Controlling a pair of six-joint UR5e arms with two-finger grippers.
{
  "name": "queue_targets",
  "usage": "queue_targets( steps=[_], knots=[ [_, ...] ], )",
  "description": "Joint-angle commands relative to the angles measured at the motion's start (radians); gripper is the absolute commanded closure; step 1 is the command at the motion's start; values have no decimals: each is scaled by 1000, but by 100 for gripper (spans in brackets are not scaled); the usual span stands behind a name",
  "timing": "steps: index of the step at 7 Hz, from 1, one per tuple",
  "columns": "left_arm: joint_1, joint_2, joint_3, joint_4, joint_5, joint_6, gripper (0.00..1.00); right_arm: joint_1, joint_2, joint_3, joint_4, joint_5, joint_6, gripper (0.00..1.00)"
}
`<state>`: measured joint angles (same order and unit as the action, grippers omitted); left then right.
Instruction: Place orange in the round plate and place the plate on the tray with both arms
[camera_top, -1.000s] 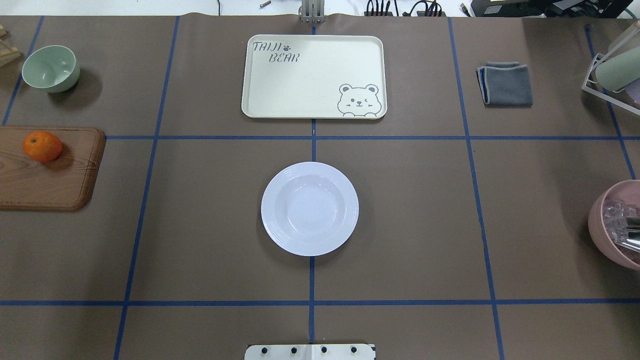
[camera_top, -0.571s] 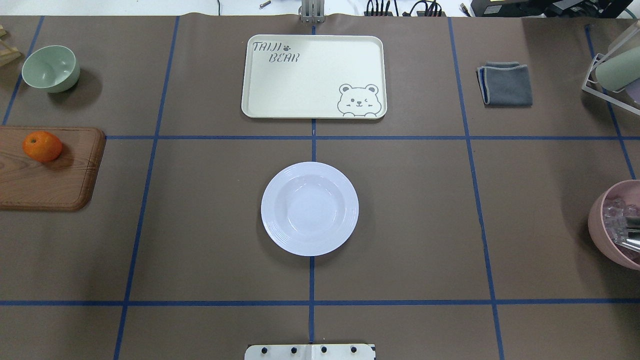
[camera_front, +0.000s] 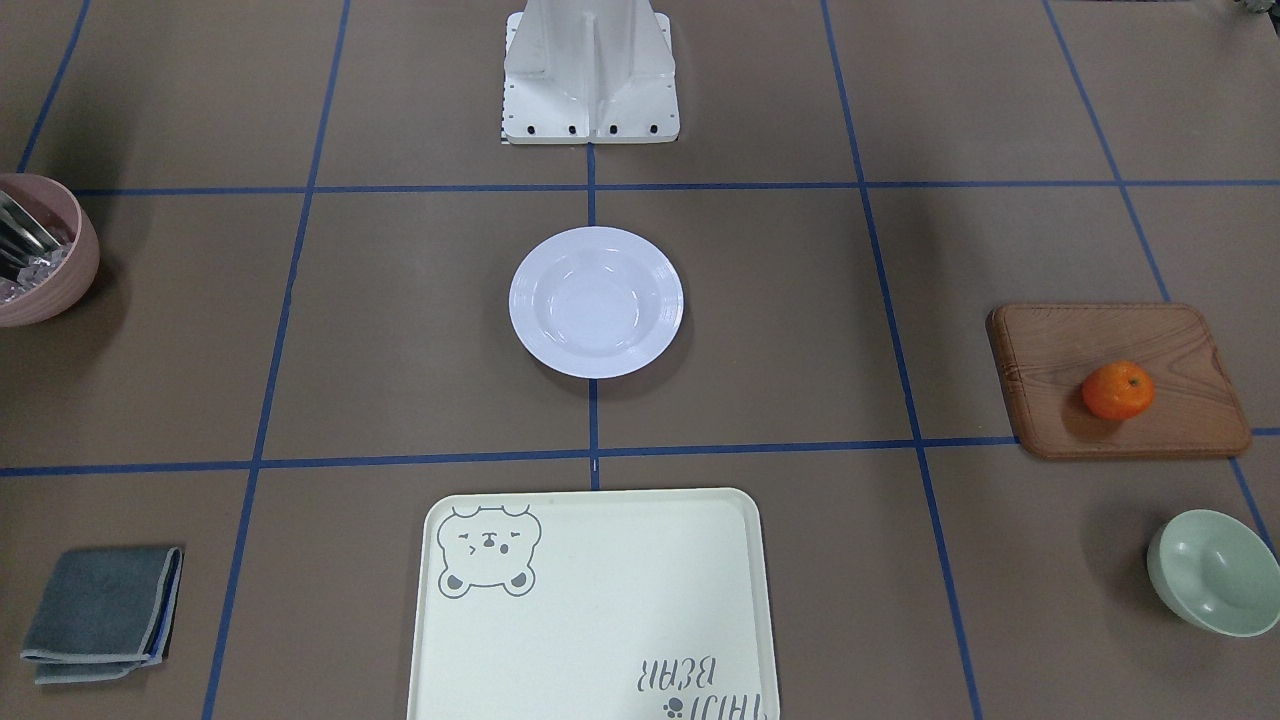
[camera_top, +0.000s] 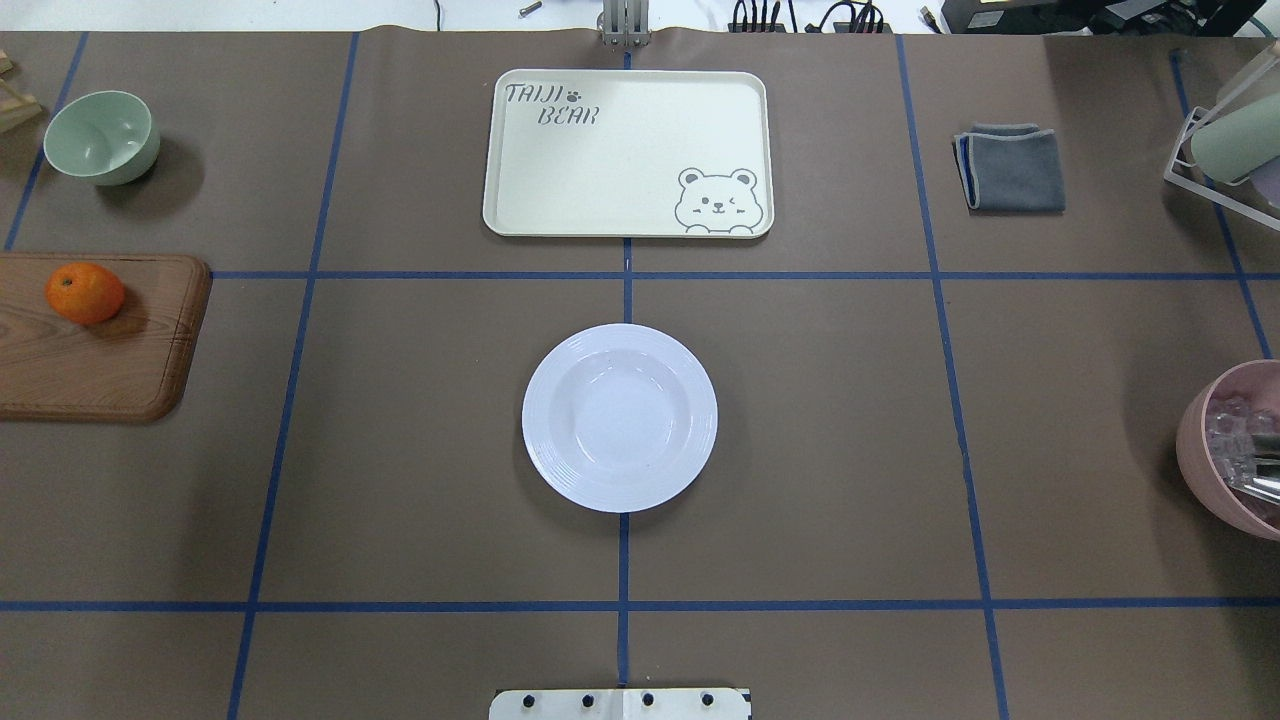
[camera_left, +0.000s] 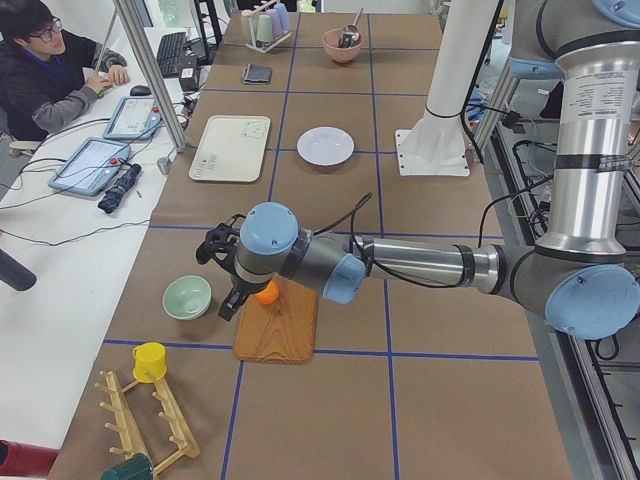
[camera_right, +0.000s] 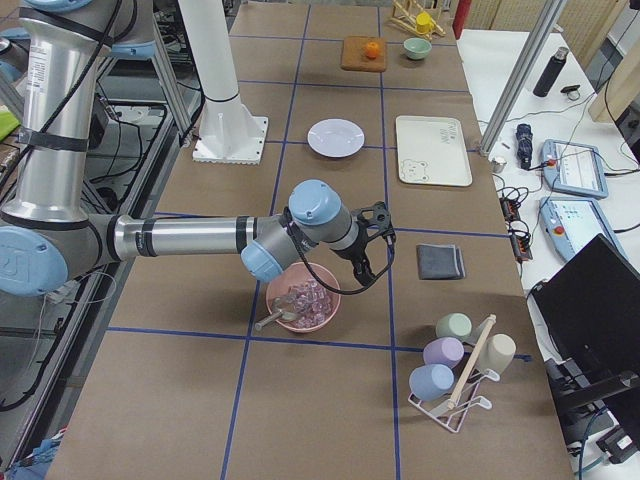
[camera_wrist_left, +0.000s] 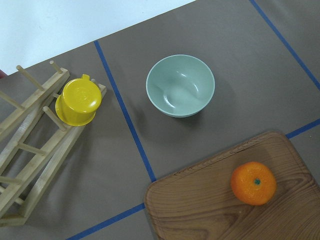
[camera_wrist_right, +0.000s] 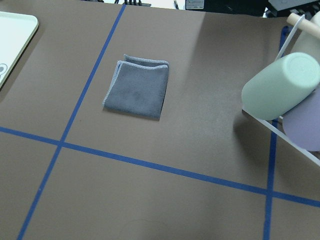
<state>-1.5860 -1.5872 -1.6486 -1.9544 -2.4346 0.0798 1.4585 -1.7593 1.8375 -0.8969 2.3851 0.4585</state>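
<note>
The orange (camera_top: 85, 292) lies on a brown wooden board at the table's left edge, also seen as the orange (camera_wrist_left: 253, 183) in the left wrist view. The white round plate (camera_top: 535, 420) sits with nothing in it at the table's centre. Beyond it lies the cream bear tray (camera_top: 620, 150), bare. My left gripper (camera_left: 225, 275) hovers above the board near the orange (camera_left: 266, 293); it is open. My right gripper (camera_right: 375, 245) hangs over the table's right side, beside a pink bowl; it is open too.
The wooden board (camera_top: 90, 365) and a mint-green bowl (camera_top: 101, 137) stand at the left. A folded grey cloth (camera_top: 1010, 167), a cup rack (camera_top: 1225, 140) and the pink bowl (camera_top: 1225, 450) of ice cubes are at the right. A person (camera_left: 50, 70) sits beyond the table.
</note>
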Motion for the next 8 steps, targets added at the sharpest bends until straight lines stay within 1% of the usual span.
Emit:
queue_targets(
  steps=[1, 2, 3, 4, 5, 6, 8],
  knots=[
    [98, 1, 18, -87, 12, -217, 1, -137, 56, 89, -154, -80, 237, 0],
    [130, 3, 57, -163, 35, -276, 1, -233, 87, 170, -318, -212, 291, 0],
    [182, 1, 123, -228, 78, -314, 2, -329, 98, 184, -380, -322, 305, 0],
    [236, -7, 156, -276, 132, -387, 2, -393, 116, 178, -387, -370, 333, 0],
    [271, -7, 177, -312, 152, -438, 2, -449, 129, 178, -389, -413, 411, 0],
    [296, -10, 217, -361, 170, -443, 2, -499, 145, 177, -407, -476, 455, 0],
    [349, -37, 224, -409, 172, -588, 2, -514, 149, 177, -407, -484, 465, 0]
  ],
)
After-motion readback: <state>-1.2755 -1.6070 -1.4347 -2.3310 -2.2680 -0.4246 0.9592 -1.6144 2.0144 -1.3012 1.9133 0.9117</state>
